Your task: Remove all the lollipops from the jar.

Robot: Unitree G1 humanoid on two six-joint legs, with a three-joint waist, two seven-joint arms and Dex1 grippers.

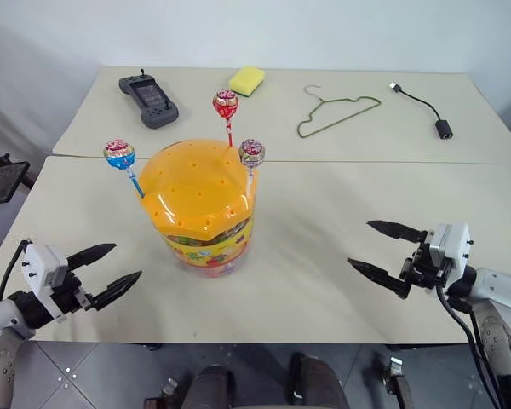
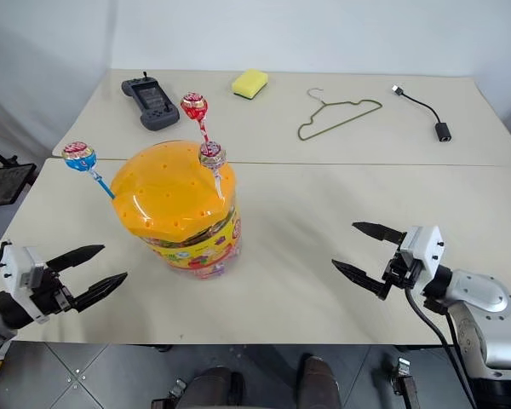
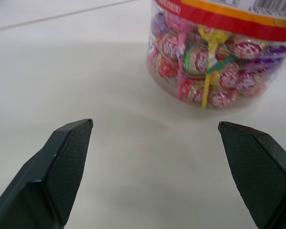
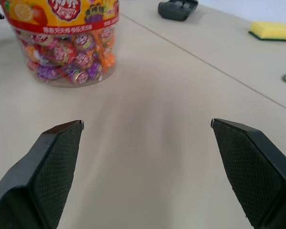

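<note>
The jar stands on the near table, left of centre, with an orange-yellow domed lid full of small holes and a clear body packed with wrapped candies. Three lollipops stick up from the lid: a blue-stick one leaning left, a red-stick one at the back, a white-stick one on the right. My left gripper is open near the front edge, left of the jar. Open too, my right gripper hovers well right of the jar. Neither touches anything.
On the far table lie a dark handheld controller, a yellow sponge, a green wire hanger and a black cable with adapter. A seam runs between the two tables. A black chair edge sits at the left.
</note>
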